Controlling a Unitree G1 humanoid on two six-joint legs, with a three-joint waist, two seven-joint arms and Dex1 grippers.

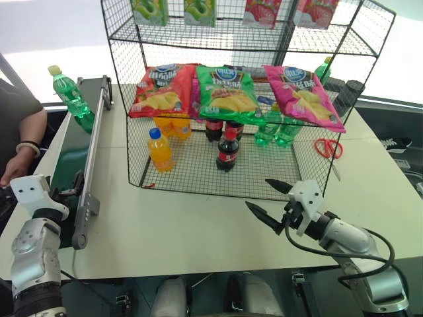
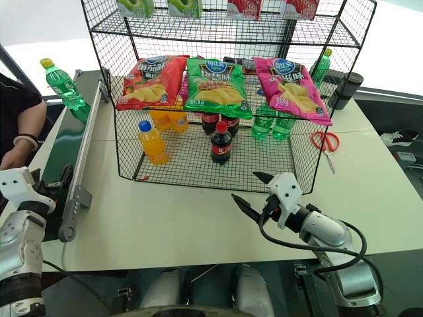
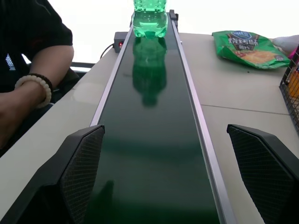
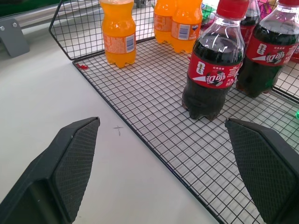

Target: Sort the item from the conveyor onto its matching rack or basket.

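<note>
the green bottle (image 1: 71, 96), translucent plastic with a yellow cap, stands upright at the far end of the smooth dark-green conveyor (image 3: 154, 140), well apart from the black wire rack (image 1: 231, 99) on the table (image 1: 198, 224). the left gripper (image 3: 173, 177) and right gripper (image 1: 271, 201) both hold their jaws wide and empty. the left wrist view adds a person's beaded wrist (image 3: 32, 86) beside the belt.
</note>
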